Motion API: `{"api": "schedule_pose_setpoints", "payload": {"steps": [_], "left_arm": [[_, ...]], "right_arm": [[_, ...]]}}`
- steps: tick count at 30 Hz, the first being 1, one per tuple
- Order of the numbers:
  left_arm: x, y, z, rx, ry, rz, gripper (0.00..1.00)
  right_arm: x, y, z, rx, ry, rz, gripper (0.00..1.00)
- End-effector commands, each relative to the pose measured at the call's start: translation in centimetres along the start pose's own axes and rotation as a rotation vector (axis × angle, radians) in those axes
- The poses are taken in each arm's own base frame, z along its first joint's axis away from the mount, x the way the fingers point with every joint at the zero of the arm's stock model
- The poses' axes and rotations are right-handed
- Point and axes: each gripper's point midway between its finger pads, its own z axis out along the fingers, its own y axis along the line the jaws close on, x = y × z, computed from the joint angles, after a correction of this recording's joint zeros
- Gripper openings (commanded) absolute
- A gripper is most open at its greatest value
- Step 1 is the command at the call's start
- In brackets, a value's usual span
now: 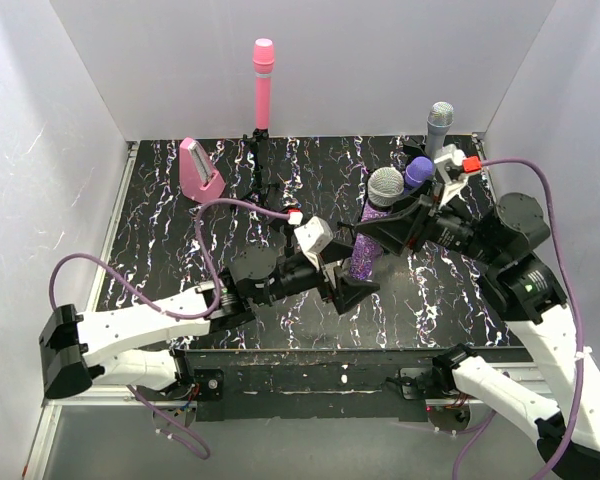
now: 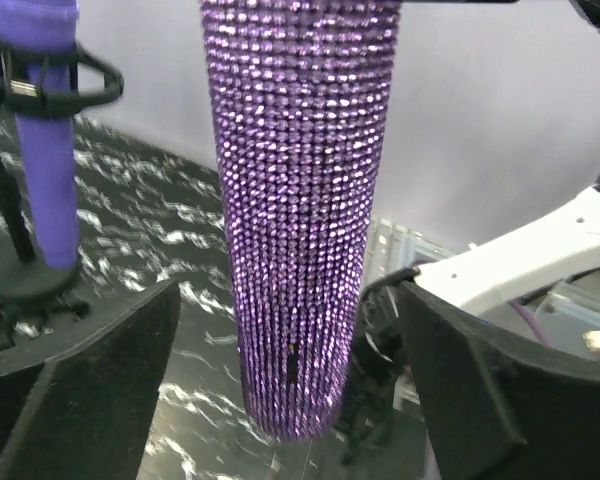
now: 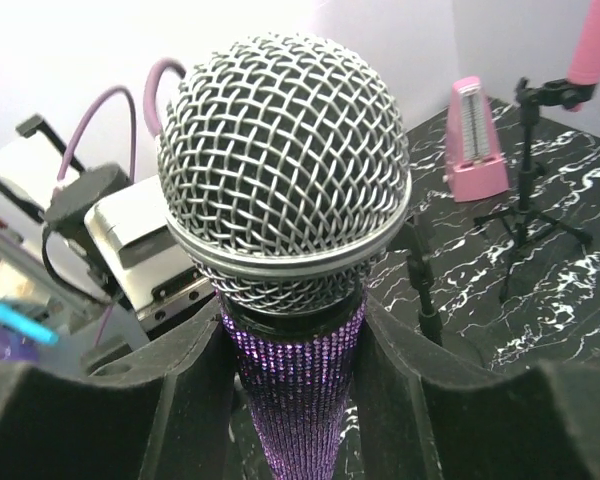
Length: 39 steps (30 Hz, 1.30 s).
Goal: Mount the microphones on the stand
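My right gripper (image 1: pixel 405 225) is shut on the glittery purple microphone (image 1: pixel 370 240) just below its silver mesh head (image 3: pixel 285 160), holding it upright above the table; the grip shows in the right wrist view (image 3: pixel 295 370). My left gripper (image 1: pixel 345 275) is open, its jaws standing either side of the microphone's lower end (image 2: pixel 300 250) with gaps on both sides (image 2: pixel 290 390). The pink microphone (image 1: pixel 263 85) stands in a tripod stand at the back. The dark purple microphone (image 1: pixel 417 172) sits in a stand clip (image 2: pixel 42 150). The silver-grey microphone (image 1: pixel 439 125) stands at the back right.
A pink wedge-shaped box (image 1: pixel 199 168) stands at the back left on the black marbled table (image 1: pixel 160 250). The pink microphone's black tripod (image 3: pixel 535 190) spreads its legs near mid-back. A thin black post (image 3: pixel 420 290) stands beside the held microphone. White walls enclose three sides.
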Motion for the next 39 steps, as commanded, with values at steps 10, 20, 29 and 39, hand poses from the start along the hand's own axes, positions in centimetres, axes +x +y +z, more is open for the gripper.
{"api": "schedule_pose_setpoints", "payload": {"steps": [10,20,29,39], "left_arm": [[-5.4,1.6,-16.5,-0.045,0.350,0.456,0.98],[-6.3,6.4,-14.7,-0.196,0.328,0.648,0.98],[-11.7,16.6,-17.2,-0.106,0.198,0.370,0.98],[-7.1,17.3,-17.7,0.153,0.089,0.347,0.98]], "right_arm": [[-0.5,2.6,2.6,-0.355,0.171,-0.326,0.01],[-2.4,-0.7,7.5,-0.417,0.261,-0.347,0.01],[-2.4,-1.2,7.1,-0.427,0.262,-0.338,0.01],[-1.3,-2.7,8.1,-0.492,0.300,-0.319,0.01]]}}
